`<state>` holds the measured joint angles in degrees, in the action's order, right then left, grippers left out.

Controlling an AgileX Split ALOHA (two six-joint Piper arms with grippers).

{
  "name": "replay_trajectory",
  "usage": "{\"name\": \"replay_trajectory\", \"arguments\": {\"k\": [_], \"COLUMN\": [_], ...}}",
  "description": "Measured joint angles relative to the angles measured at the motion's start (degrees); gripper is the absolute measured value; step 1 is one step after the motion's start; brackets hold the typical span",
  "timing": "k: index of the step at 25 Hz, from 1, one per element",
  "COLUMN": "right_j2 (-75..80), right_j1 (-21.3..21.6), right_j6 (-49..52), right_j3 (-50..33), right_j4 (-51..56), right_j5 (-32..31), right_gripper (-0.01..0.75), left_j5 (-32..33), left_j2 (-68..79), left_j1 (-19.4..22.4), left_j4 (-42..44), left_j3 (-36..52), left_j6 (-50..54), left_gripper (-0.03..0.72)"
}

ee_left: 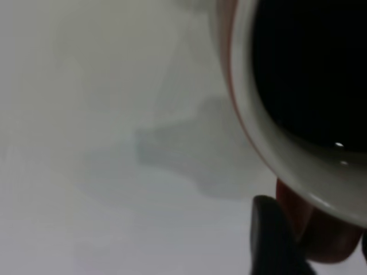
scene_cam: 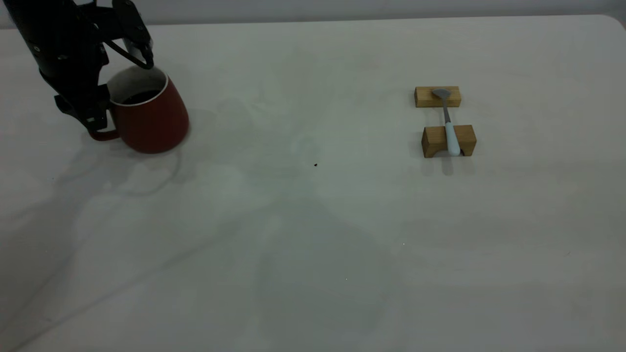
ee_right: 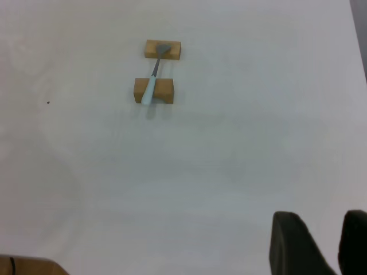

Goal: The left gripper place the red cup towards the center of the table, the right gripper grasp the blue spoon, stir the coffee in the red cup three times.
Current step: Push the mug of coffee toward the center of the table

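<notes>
The left end effector (scene_cam: 100, 124) sits at the far left of the counter (scene_cam: 313, 244), its fingers closing on the handle of the one red cup (scene_cam: 149, 115), which holds dark coffee (scene_cam: 142, 96); the counter's center lies well to its right. The right end effector (ee_right: 312, 246) hangs apart over bare counter, fingers slightly apart. Farther off, one blue spoon (scene_cam: 451, 128) bridges two wooden blocks (scene_cam: 449, 141), handle toward the camera.
</notes>
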<state>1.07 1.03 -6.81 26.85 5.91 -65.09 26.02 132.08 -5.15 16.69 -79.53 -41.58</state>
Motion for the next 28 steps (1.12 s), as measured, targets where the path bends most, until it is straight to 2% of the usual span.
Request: {"name": "replay_trajectory", "arguments": {"k": [4, 6, 14, 28], "right_j2": [0.0, 0.0, 0.0, 0.0], "right_j1": [0.0, 0.0, 0.0, 0.0], "right_j6": [0.0, 0.0, 0.0, 0.0], "right_j3": [0.0, 0.0, 0.0, 0.0], "right_j4": [0.0, 0.0, 0.1, 0.1], "right_j5": [0.0, 0.0, 0.0, 0.0], "right_gripper": [0.241, 0.241, 0.241, 0.241], "left_j5": [-0.6, -0.6, -0.6, -0.9], "left_j2": [0.1, 0.1, 0.1, 0.2], "left_j1": [0.0, -0.1, -2.2, -13.9], "left_j4": [0.1, 0.0, 0.5, 0.4], "left_j3": [0.0, 0.0, 0.0, 0.0], "left_j6": [0.0, -0.2, 0.1, 3.2], "left_gripper": [0.256, 0.216, 0.216, 0.216]}}
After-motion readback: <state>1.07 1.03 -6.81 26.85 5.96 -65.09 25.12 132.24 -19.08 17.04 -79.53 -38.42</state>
